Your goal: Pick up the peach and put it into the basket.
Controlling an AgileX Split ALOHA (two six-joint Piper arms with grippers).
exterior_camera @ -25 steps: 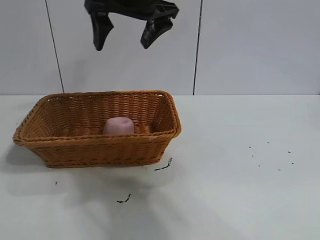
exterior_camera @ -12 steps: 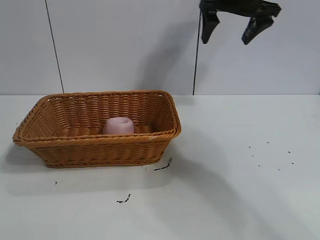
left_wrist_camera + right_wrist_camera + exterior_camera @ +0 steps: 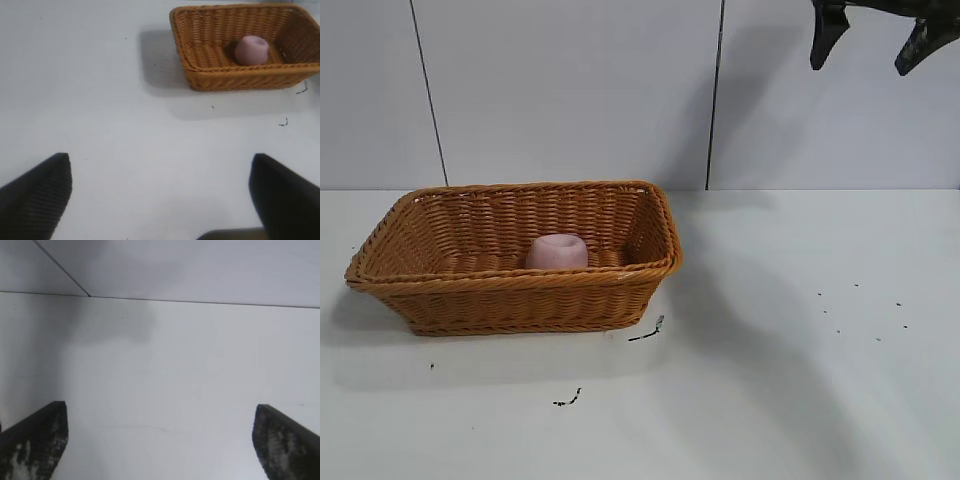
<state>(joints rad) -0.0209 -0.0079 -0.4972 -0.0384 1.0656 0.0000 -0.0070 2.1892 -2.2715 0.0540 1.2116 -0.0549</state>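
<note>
The pale pink peach lies inside the orange-brown wicker basket at the table's left; the left wrist view shows the peach in the basket too. My right gripper hangs open high at the upper right, far from the basket, with nothing between its fingers; in its own wrist view the right gripper faces bare table. My left gripper stands open and empty over bare table, well away from the basket, and does not show in the exterior view.
Small dark specks lie on the white table: near the basket's front corner, in front of it and scattered at the right. A pale panelled wall stands behind the table.
The right gripper, open all along, has swung from above the basket to the far upper right. The peach and the basket have stayed put.
</note>
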